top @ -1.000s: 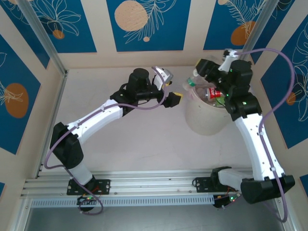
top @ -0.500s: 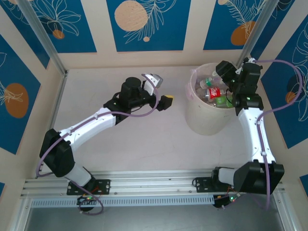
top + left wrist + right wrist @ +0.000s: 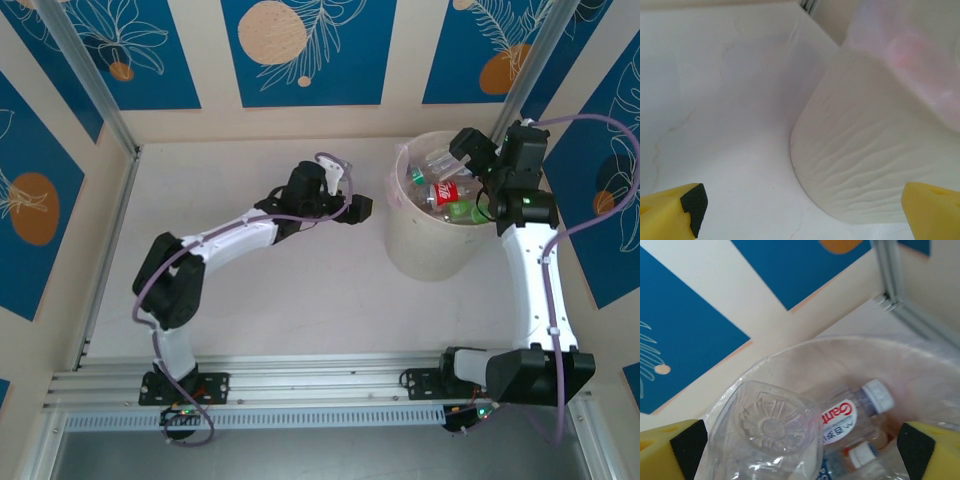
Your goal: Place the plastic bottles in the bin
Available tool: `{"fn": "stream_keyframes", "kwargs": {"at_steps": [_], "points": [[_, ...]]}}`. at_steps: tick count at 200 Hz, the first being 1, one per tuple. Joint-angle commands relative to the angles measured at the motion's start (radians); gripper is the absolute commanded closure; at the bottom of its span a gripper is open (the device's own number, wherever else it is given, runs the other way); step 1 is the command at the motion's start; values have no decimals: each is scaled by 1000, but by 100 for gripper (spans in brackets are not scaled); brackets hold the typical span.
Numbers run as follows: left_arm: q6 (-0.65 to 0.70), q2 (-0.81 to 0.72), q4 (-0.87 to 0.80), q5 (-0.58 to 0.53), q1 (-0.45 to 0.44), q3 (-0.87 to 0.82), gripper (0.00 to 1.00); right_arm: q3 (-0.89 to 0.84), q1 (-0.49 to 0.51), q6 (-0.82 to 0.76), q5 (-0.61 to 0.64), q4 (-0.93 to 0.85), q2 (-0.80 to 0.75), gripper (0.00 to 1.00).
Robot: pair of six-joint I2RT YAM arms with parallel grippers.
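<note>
yellow-tipped right claw (image 3: pixel 800 452) hangs wide open over the bin (image 3: pixel 930 370), gripping nothing. a clear bottle (image 3: pixel 772 427) lies between its fingers, base toward the camera, on other bottles (image 3: pixel 850 415) inside. left claw (image 3: pixel 802 212) gapes empty, low over the counter (image 3: pixel 715 125), beside the bin's wall.

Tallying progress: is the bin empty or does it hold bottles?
Not empty: several plastic bottles lie inside the bin, seen from above.
</note>
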Motion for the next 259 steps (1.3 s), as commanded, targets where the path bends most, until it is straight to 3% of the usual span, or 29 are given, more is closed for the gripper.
{"fn": "stream_keyframes", "kwargs": {"at_steps": [1, 35, 76, 96, 135, 198, 225, 259], "points": [[-100, 52, 0, 42, -2, 70, 0, 63, 33, -107, 85, -74, -41, 0], [-124, 112, -12, 68, -9, 123, 0, 99, 48, -118, -370, 22, -16, 0], [-128, 129, -24, 73, -12, 135, 0, 226, 112, -152, -463, 11, 138, 0], [-134, 133, -25, 71, -13, 137, 0, 253, 124, -127, -429, -24, 199, 0], [-158, 160, -26, 98, -18, 157, 0, 149, 90, -45, -255, -35, 184, 0], [-175, 204, -39, 126, -37, 215, 0, 161, 75, -78, -231, -59, 138, 0], [-154, 214, -34, 167, -44, 243, 0, 173, 128, -118, -279, -29, 96, 1], [-116, 263, -108, 195, -66, 356, 0, 173, 246, -138, -238, 34, 58, 0]]}}
